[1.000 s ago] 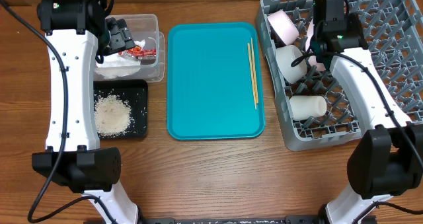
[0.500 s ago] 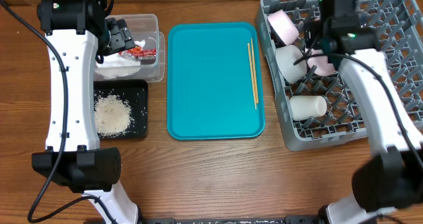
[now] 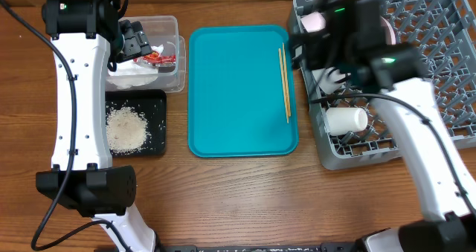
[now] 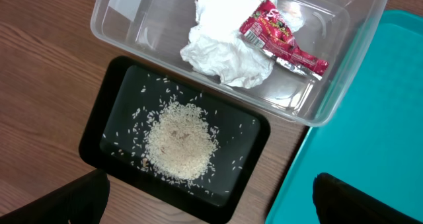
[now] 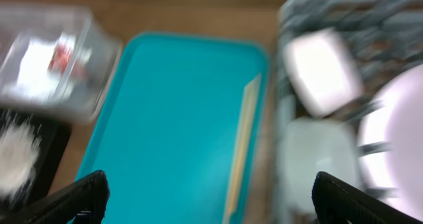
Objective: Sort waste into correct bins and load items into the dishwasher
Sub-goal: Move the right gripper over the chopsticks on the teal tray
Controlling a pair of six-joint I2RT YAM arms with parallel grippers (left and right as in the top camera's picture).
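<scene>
Right gripper [image 3: 301, 51] has swung toward 9 o'clock, from over the dish rack's [image 3: 446, 7] middle to its 9 o'clock edge, nearer the chopsticks [image 3: 283, 81]. Jaws spread wider than before.

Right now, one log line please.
left gripper: open, empty; right gripper: open, empty; chopsticks: on teal tray; rice: in black tray; wrapper, napkin: in tub
</scene>
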